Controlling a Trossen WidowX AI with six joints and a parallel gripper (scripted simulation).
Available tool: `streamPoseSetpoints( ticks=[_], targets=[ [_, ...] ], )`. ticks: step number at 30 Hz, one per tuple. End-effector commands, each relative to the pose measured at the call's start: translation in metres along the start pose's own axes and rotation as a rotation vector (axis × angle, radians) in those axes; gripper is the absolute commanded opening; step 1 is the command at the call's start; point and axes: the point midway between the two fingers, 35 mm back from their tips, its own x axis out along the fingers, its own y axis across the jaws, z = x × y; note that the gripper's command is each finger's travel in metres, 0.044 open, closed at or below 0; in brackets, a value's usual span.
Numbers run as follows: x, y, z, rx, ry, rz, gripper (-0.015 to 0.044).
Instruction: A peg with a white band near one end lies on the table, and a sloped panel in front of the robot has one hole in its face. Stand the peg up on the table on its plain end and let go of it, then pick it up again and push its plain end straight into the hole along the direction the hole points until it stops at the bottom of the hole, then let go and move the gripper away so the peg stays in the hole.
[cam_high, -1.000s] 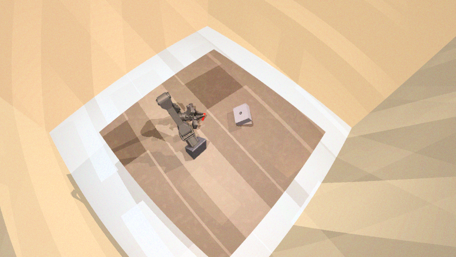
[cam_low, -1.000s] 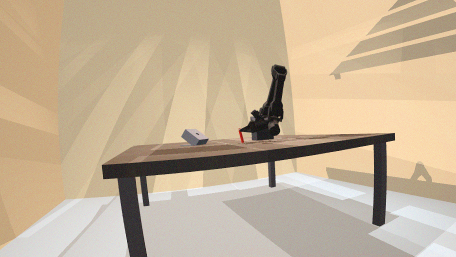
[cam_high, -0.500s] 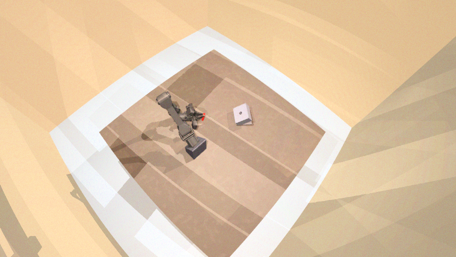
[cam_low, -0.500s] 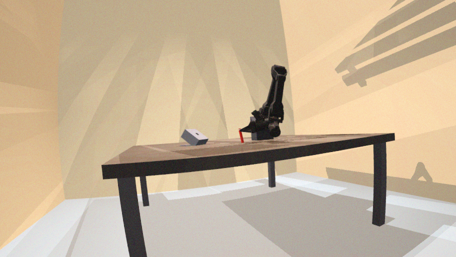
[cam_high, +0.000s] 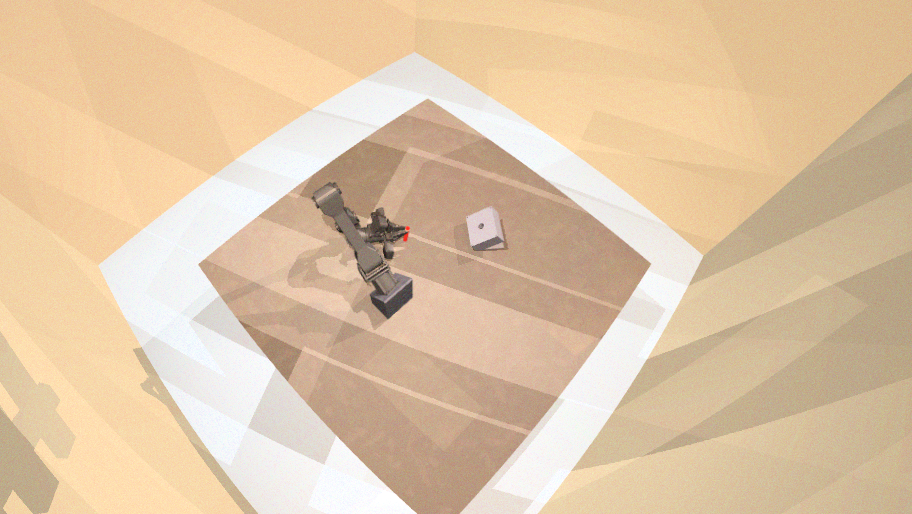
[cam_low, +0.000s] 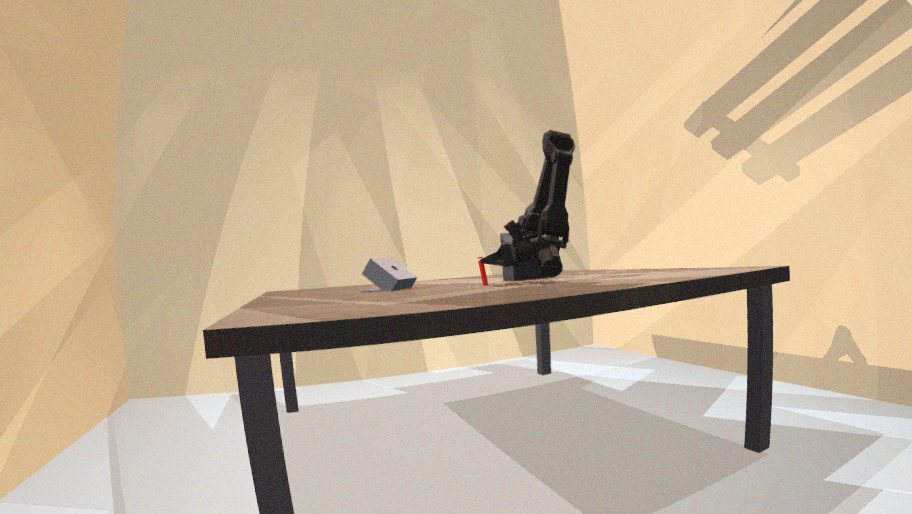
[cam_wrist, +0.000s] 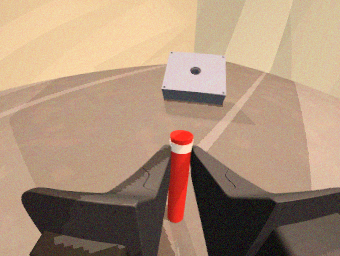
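The red peg stands nearly upright between my fingers, its white band near the top end and its plain end down at the table top. My gripper is shut on the peg, low over the wooden table. The grey sloped panel sits ahead of the gripper, apart from it, with one dark hole in its face.
The arm's base block stands on the table behind the gripper. The table edges are well away from the peg and panel.
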Motion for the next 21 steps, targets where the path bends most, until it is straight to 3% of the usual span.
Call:
streamPoseSetpoints(
  ticks=[1,15,19,21],
  targets=[
    [-0.001,0.0,-0.0025,0.0,0.001,0.0,0.0049],
    [-0.0028,-0.0003,-0.0035,0.001,-0.017,0.004,0.0049],
    [-0.0021,-0.0004,-0.0011,0.001,-0.02,0.005,0.013],
    [-0.0021,-0.0004,-0.0011,0.001,-0.02,0.005,0.013]
  ],
)
